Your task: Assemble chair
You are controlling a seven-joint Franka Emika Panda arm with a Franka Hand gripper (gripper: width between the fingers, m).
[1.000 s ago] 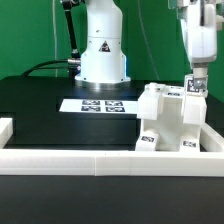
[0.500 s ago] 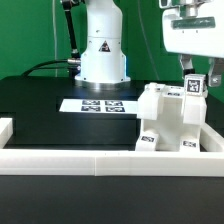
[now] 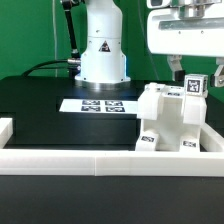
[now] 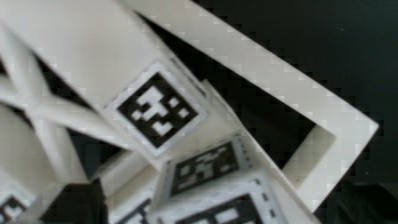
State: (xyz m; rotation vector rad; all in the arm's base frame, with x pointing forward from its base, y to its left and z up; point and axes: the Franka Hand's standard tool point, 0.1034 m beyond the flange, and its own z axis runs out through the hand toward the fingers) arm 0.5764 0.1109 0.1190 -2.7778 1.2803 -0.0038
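The chair (image 3: 170, 120) is a stepped white block structure with small black-and-white tags, standing at the exterior view's right, just behind the front rail. A tagged post (image 3: 192, 86) rises from its top. My gripper (image 3: 195, 68) hangs open just above that post, holding nothing. The wrist view looks down on the chair's white bars and slanted tags (image 4: 157, 108) from close up, over the black table.
The marker board (image 3: 100, 104) lies flat on the black table (image 3: 45, 110) in front of the robot base (image 3: 102, 50). A long low white rail (image 3: 100, 160) runs along the front, with a side rail running back at the exterior view's left (image 3: 6, 128).
My gripper has turned above the tagged post, staying at about the same height. The chair has stayed in place.
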